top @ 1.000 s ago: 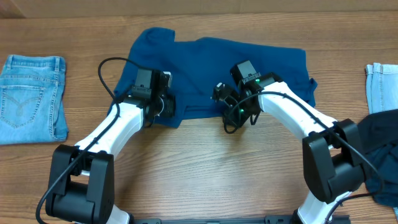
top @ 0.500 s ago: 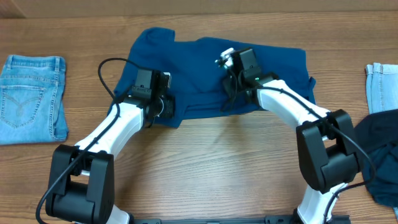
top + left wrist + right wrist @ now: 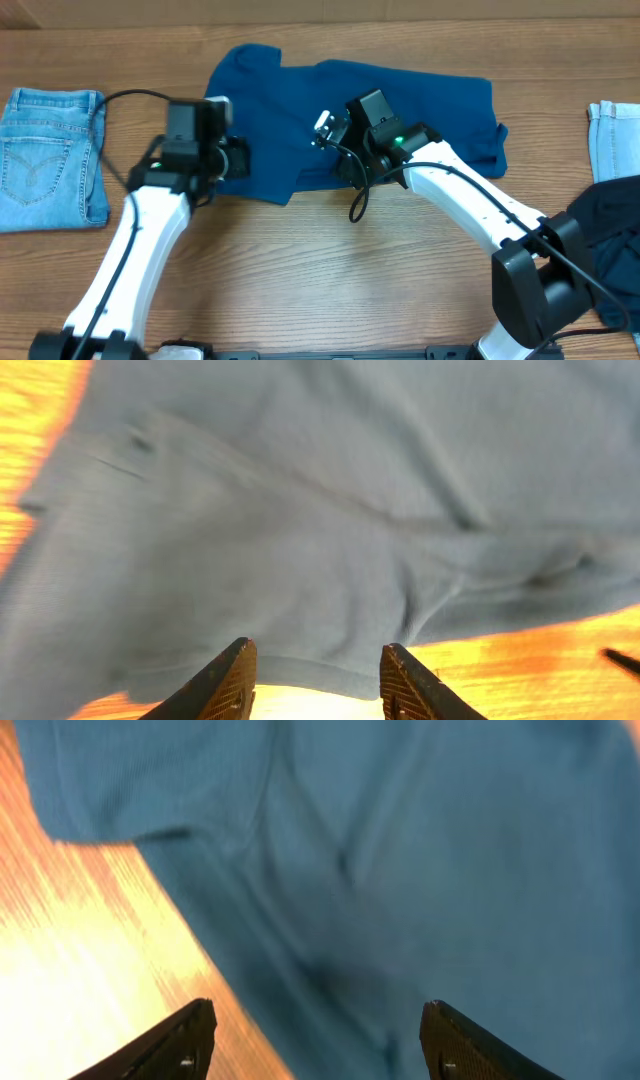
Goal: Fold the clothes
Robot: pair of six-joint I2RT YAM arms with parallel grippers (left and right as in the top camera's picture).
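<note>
Deep blue shirt (image 3: 420, 100) lying spread and wrinkled on the far centre of the wooden table (image 3: 330, 270), with light-blue jeans (image 3: 50, 155) well apart at the left. Left gripper (image 3: 316, 678) over the shirt's near-left hem, fingers parted and empty. Right gripper (image 3: 318, 1030) over the near-middle edge, likewise spread and holding nothing.

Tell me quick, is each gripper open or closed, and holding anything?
Left gripper: open, empty, over the blue shirt.
Right gripper: open, empty, over it too.

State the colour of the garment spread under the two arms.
Plain deep blue shirt, no print; overhead view shows it best.
</note>
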